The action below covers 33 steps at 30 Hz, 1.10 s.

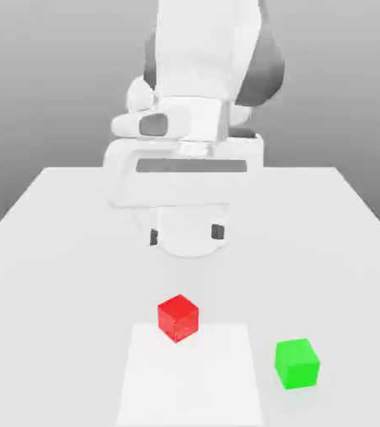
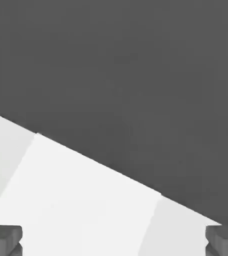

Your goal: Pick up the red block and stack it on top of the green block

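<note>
"So where did everything sit, measured from the red block (image 1: 178, 318)?" the trainee asked.

"Going left to right in the exterior view, the red block came first," the operator said. "It rested flat on the white table (image 1: 52, 250), at the far edge of a paler square patch (image 1: 189, 375), turned so one corner faced the camera. The green block (image 1: 297, 363) lay to the red block's right and a little nearer the camera, apart from it, just off the patch. Neither touched anything but the table."

"And the gripper (image 1: 185, 234)?"

"It hung behind the red block, farther from the camera and raised above the table, not touching either cube. Its two dark fingertips (image 2: 5, 239) stood wide apart at the edges of the hand view, with nothing between them."

"Why spread like that?"

"Most likely so the jaws could drop around the red cube; its faces looked narrow enough to fit. The pick seemed not yet begun, since the red block lay untouched."

"What would the next move need?"

"Probably bringing the hand forward over the red block and matching its turned faces before descending."
</note>
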{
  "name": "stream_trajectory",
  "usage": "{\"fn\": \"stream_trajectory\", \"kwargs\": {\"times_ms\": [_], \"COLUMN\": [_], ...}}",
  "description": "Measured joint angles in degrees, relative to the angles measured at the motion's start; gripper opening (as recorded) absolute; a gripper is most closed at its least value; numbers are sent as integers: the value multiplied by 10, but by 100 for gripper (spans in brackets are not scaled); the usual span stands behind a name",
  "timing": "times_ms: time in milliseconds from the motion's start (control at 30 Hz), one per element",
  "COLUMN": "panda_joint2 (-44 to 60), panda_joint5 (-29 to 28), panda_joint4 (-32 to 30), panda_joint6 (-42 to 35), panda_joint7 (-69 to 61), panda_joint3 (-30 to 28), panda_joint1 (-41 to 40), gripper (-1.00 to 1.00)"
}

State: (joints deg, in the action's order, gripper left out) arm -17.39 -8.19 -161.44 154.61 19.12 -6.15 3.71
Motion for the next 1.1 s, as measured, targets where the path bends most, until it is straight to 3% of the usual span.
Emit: {"fn": "stream_trajectory", "kwargs": {"times_ms": [200,600,767,933,967,1100], "panda_joint2": [81,178,221,263,270,269], "panda_joint5": [19,12,47,91,94,93], "panda_joint4": [-89,-72,-69,-71,-72,-72], "panda_joint6": [73,147,188,230,237,236], "panda_joint7": [-118,-113,-138,-174,-177,-176], "panda_joint3": [-43,-41,-23,37,48,48], "panda_joint1": [15,13,5,-45,-57,-57], "gripper": [0,0,0,0,-100,-100]}}
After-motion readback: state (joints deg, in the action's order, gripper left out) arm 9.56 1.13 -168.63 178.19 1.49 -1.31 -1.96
